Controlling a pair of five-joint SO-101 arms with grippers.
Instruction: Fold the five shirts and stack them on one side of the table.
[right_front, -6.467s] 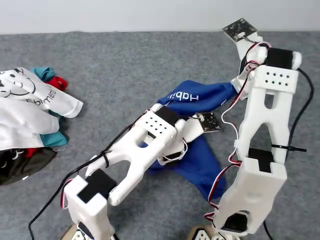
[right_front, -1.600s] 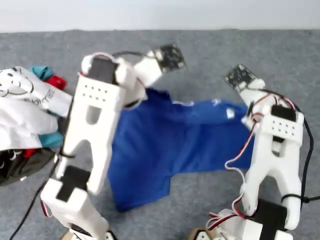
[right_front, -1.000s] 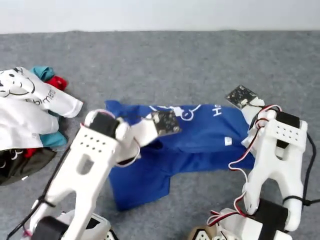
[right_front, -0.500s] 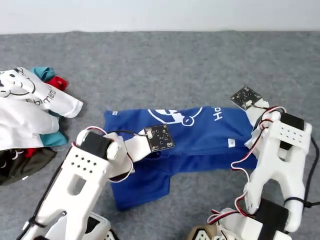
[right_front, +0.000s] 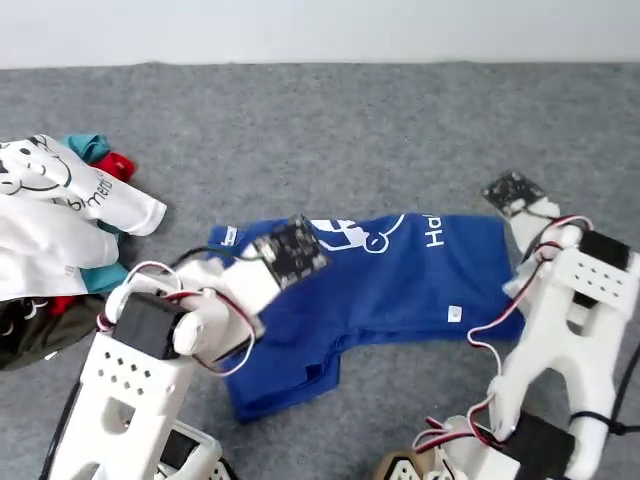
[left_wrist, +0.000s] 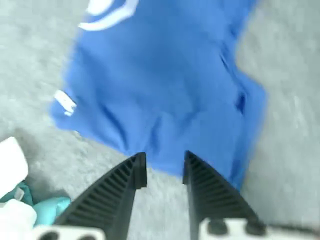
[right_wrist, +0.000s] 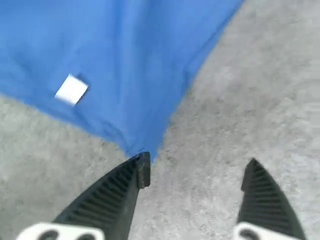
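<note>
We are looking down on the grey desk (right_front: 400, 130). The largest thing on it, the blue shirt (right_front: 400, 285), is lying spread crosswise in the middle, nearer the near edge than the far one, print side up, with one part sticking out toward the near edge. A pile of other shirts (right_front: 55, 230), white, teal, red and dark, is sitting crumpled at the left edge, apart from the blue one. We are judging the blue shirt to be light, soft and limp: it is going to sag and crease wherever it is lifted, and the felt-like desk is likely going to drag at it. So we are thinking the best holds are the corners and the hem, not the middle of the cloth. The left claw (left_wrist: 162, 162) is hanging over the shirt's left end, its jaws parted only a little and gripping nothing, the tips well above the cloth's edge where it is meeting bare desk; they are not touching it. The right claw (right_wrist: 197, 167) is standing wide apart and empty at the shirt's right end, one fingertip just beside the shirt's corner and the other over bare desk. A small white tag (right_wrist: 71, 90) is showing on the cloth near that corner.
</note>
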